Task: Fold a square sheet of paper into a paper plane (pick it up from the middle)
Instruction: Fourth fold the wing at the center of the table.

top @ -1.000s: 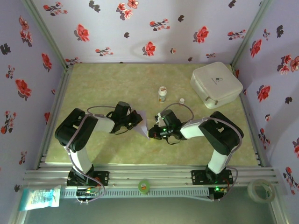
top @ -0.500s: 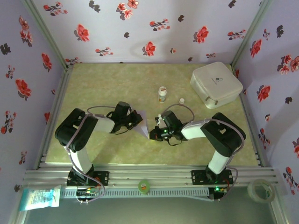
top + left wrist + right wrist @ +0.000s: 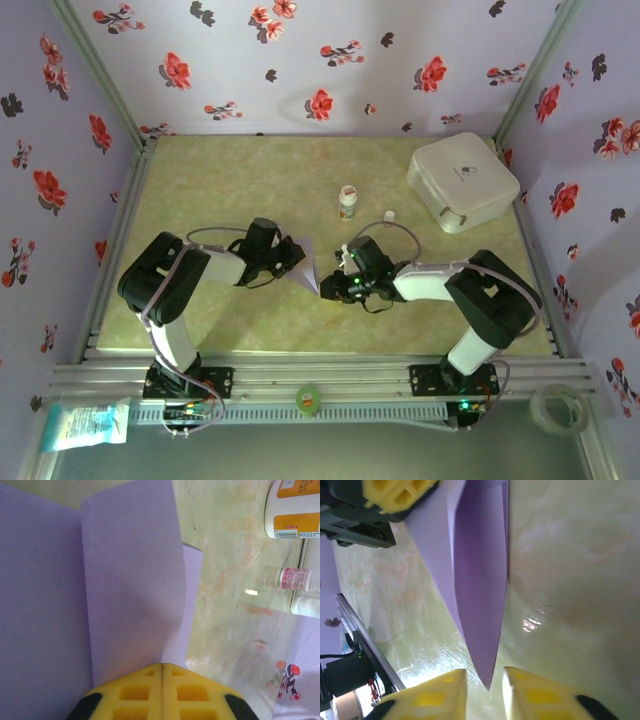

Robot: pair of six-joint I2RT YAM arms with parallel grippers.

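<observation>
Between the two arms, over the table: creased square sheet of paper, left gripper clamped on its folded edge, right gripper parted either side of its point; likely risk: closing off-line would crumple or skew the tip.

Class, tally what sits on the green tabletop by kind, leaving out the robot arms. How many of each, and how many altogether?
Folded lilac paper: 1
Small bottles: 2
White box: 1
Total: 4
</observation>
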